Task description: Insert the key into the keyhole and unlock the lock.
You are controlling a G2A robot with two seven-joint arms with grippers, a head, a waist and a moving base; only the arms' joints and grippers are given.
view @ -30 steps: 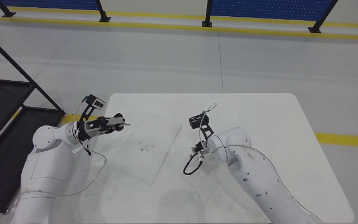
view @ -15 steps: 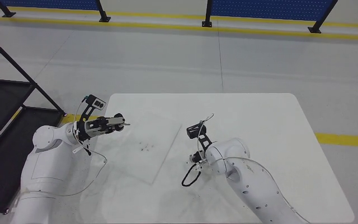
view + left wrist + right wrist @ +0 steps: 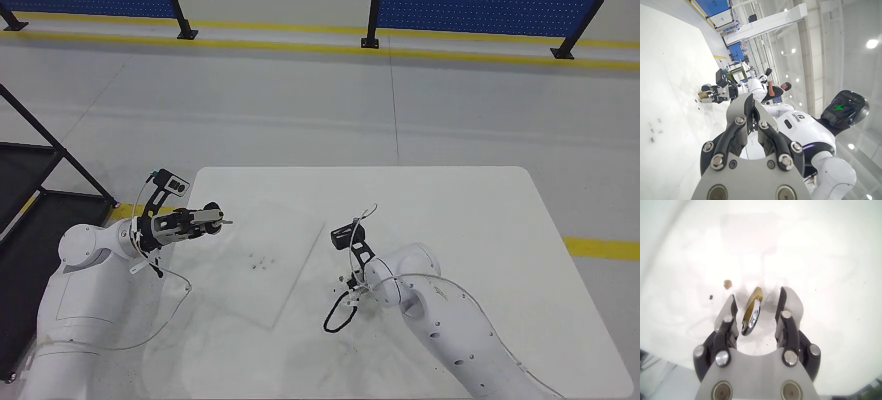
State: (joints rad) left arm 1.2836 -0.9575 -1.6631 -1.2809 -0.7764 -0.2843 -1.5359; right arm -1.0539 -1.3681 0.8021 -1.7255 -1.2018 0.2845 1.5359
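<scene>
Lock (image 3: 752, 307): brass body, chrome shackle, lying on table (image 3: 810, 256), right wrist view centre. Key (image 3: 227, 221): thin, horizontal, top view left-centre.

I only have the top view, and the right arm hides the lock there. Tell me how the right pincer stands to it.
Observer: The right pincer is open, with the lock between its two sides and a gap on each.
Operator: Give me the lock's pose.
Observer: It seems to stand on edge on the table, brass body away from the wrist, chrome shackle toward it.
Operator: Report the left pincer.
Observer: The left pincer is pressed shut; the key is clamped in it.
</scene>
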